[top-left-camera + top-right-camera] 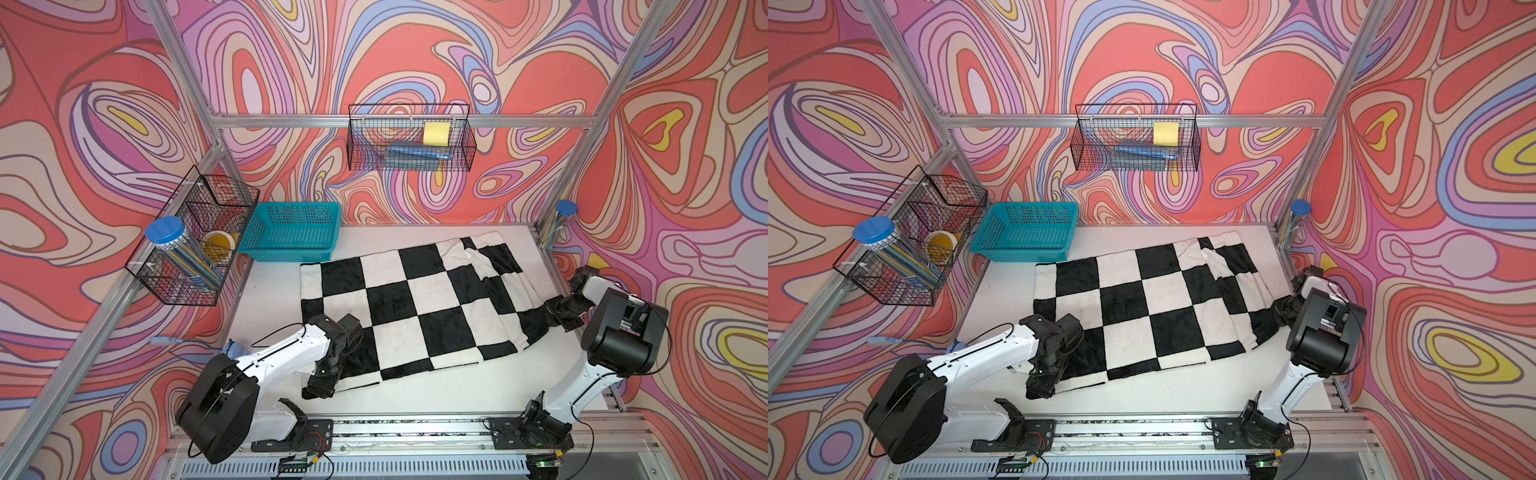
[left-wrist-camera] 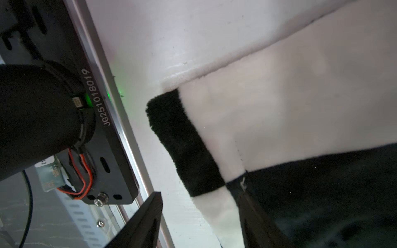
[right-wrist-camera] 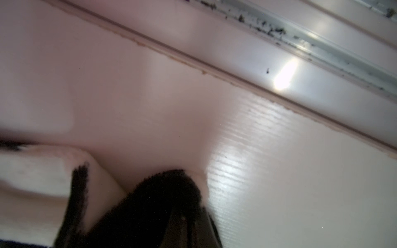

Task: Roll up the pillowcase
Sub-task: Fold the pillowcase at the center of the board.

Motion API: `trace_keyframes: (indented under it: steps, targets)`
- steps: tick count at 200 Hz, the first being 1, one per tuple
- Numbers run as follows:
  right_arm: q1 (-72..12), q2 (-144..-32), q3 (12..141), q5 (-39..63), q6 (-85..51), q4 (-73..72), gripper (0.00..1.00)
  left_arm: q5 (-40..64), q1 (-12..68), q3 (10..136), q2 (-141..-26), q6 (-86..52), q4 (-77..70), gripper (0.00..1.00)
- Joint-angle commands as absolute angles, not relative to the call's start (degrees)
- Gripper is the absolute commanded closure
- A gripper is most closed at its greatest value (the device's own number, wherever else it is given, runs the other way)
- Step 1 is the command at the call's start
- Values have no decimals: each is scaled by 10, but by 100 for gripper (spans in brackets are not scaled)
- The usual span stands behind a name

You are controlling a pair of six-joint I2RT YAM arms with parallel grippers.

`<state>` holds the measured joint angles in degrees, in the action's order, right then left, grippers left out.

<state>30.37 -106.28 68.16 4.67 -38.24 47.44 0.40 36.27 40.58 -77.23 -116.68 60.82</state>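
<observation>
- White tabletop point(image 1: 436, 399) bears the plush black-and-white checkerboard pillowcase point(image 1: 415, 307), spread flat, its right side folded over.
- Black right gripper point(image 1: 550, 311) pinches its dark right edge.
- Black left gripper point(image 1: 318, 388), jaws apart, straddles its near-left corner.
- Teal plastic basket point(image 1: 291, 237) sits beside its far-left corner.

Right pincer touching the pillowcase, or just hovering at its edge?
Touching. The right wrist view shows the right pincer shut on a black edge of the pillowcase, cloth bunched between its tips.
</observation>
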Motion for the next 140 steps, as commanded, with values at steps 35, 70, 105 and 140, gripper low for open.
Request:
trace_keyframes:
  steps: [35, 70, 105, 140]
  targets:
    - [295, -1079, 686, 58, -388, 461, 100, -26, 379, 364, -828, -1215, 523, 49]
    - [294, -1071, 689, 51, -385, 467, 100, -25, 379, 361, -871, -1198, 495, 85]
    - [293, -1053, 682, 43, -384, 472, 100, -27, 383, 355, -851, -1189, 498, 100]
    - [292, -1036, 684, 44, -383, 483, 100, -30, 386, 355, -781, -1168, 549, 100]
